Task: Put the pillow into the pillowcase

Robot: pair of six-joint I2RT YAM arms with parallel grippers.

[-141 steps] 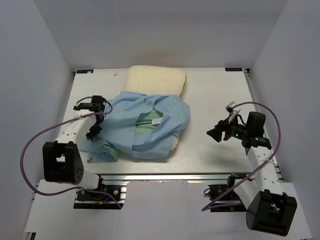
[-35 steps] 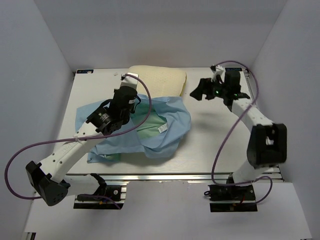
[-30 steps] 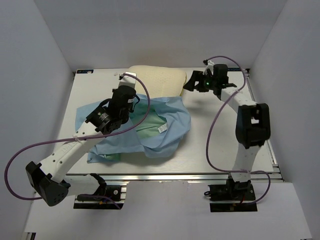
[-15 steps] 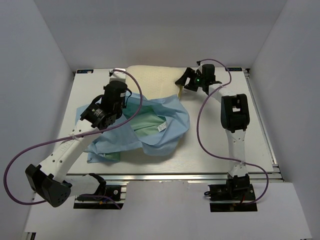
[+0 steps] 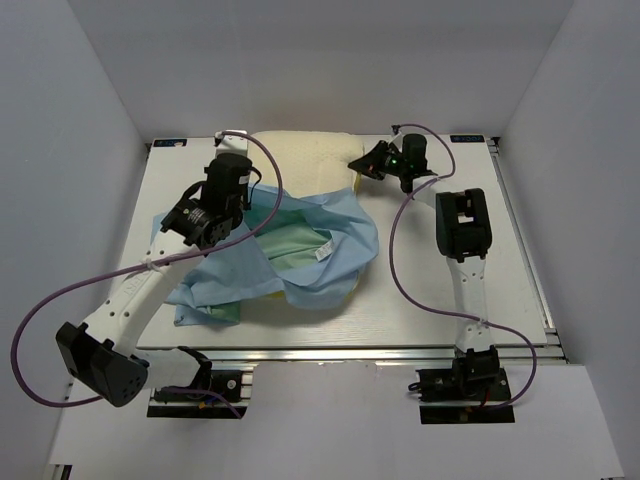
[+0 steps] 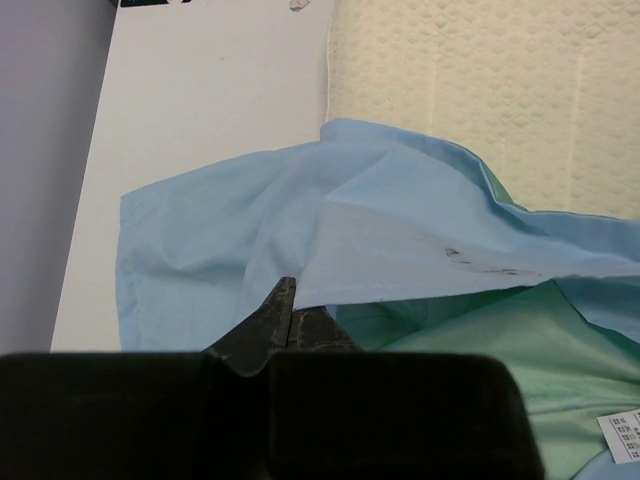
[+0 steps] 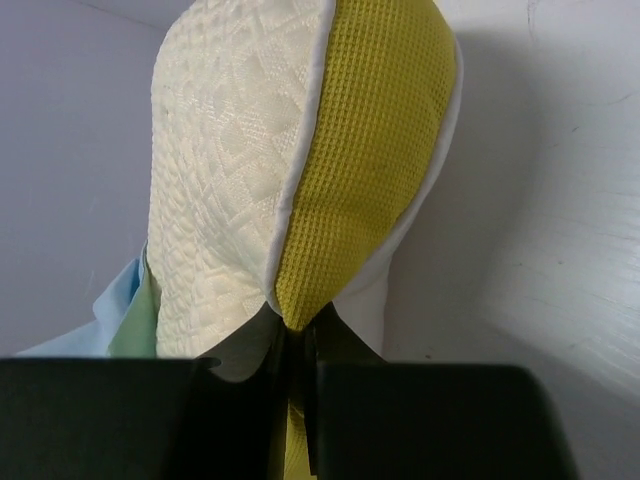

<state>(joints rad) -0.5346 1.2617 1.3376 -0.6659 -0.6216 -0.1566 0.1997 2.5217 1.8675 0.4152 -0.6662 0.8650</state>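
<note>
The pillow is cream with a quilted diamond pattern, and its side band is a yellow waffle mesh (edged in white). The pillowcase is light blue outside and mint green inside, with a small white label. The table is white.

White table carries the pillow at its far edge; the pillowcase lies partly over it, partly on the table.

No writing is showing clearly enough to read. A small white tag is lying on the green inner face of the pillowcase, carrying rows of print too tiny to make out. Dark stickers are sitting at the far corners of the tabletop, their lettering blurred.
</note>
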